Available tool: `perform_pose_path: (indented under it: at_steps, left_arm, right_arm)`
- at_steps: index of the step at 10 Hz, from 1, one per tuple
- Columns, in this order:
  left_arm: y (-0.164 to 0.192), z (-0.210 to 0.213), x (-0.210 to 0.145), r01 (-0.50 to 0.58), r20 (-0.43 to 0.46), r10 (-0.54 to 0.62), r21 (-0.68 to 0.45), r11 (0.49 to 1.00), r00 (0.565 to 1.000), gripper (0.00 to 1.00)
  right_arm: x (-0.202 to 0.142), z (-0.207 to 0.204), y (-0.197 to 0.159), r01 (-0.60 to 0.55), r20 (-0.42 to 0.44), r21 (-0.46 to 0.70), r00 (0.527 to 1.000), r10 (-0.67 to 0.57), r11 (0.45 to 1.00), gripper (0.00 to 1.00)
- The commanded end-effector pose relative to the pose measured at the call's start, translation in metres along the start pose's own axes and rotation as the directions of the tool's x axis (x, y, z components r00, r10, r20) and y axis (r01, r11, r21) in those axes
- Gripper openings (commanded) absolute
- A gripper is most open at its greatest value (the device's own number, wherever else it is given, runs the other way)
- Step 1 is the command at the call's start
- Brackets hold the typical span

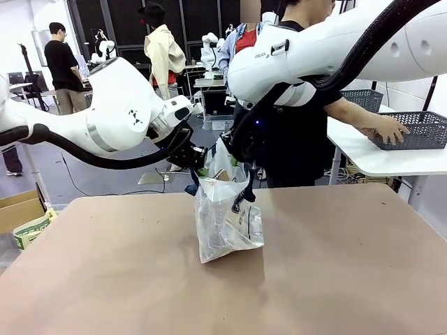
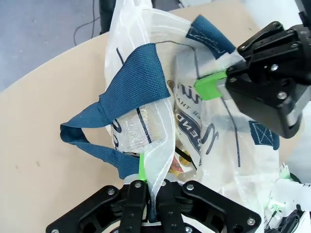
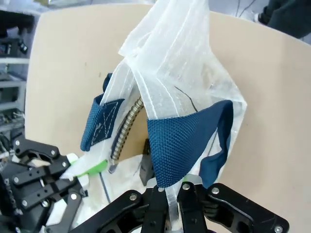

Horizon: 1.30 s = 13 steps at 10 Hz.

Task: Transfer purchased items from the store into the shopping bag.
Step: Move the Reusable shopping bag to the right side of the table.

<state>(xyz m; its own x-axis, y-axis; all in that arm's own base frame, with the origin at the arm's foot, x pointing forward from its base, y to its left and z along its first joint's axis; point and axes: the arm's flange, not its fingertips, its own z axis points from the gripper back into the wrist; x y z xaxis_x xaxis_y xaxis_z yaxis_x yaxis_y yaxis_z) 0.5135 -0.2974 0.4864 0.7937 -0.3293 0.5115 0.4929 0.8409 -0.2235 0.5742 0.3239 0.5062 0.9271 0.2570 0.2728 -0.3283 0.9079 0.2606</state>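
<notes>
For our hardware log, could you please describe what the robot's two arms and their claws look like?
The left arm and right arm are glossy white with rounded joints, and a thick black hose runs along each. The left claw and right claw are black, bolted linkages with bright green pads.

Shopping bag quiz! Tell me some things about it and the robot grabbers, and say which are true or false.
1. The shopping bag stands on the brown table. True.
2. The left gripper is open, away from the bag. False: it is shut on the bag's edge.
3. The right gripper pinches the bag's edge too. True.
4. The person's hand is inside the bag. False: it is at the dark grey basket on a white side table.
</notes>
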Motion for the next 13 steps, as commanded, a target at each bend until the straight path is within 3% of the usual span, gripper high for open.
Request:
perform_pose_path:
  at_steps: [1,4,6,8,9,11,13]
  left_arm:
    - [-0.002,0.003,0.005,-0.012,0.000,0.012,-0.023,1.000,1.000,0.00]
    - [0.003,-0.006,0.003,-0.010,0.002,0.010,-0.056,0.998,1.000,0.00]
    - [0.001,-0.005,0.000,-0.009,-0.005,0.009,-0.008,1.000,1.000,0.00]
    - [0.002,-0.006,0.000,-0.012,-0.007,0.012,-0.009,1.000,1.000,0.00]
    - [0.005,-0.012,0.003,-0.006,0.021,0.007,-0.066,0.998,1.000,0.00]
    - [0.002,-0.014,0.009,-0.006,0.052,0.011,-0.102,0.995,0.999,0.00]
    - [-0.003,-0.021,0.015,0.020,0.026,-0.017,-0.102,0.995,1.000,0.00]
  right_arm:
    - [0.009,0.002,0.006,0.118,0.051,0.040,0.992,-0.120,0.992,0.00]
    - [0.015,0.006,0.000,0.256,0.040,0.149,0.964,-0.264,0.955,0.00]
    - [0.009,0.005,-0.001,0.203,0.020,0.079,0.979,-0.205,0.976,0.00]
    - [0.010,0.003,-0.003,0.220,0.012,0.095,0.975,-0.222,0.971,0.00]
    - [0.013,-0.004,0.000,0.316,-0.023,0.140,0.948,-0.316,0.938,0.00]
    - [0.019,-0.014,0.005,0.457,-0.056,0.116,0.890,-0.453,0.882,0.00]
    - [0.025,-0.021,0.000,0.530,-0.055,0.142,0.847,-0.528,0.836,0.00]
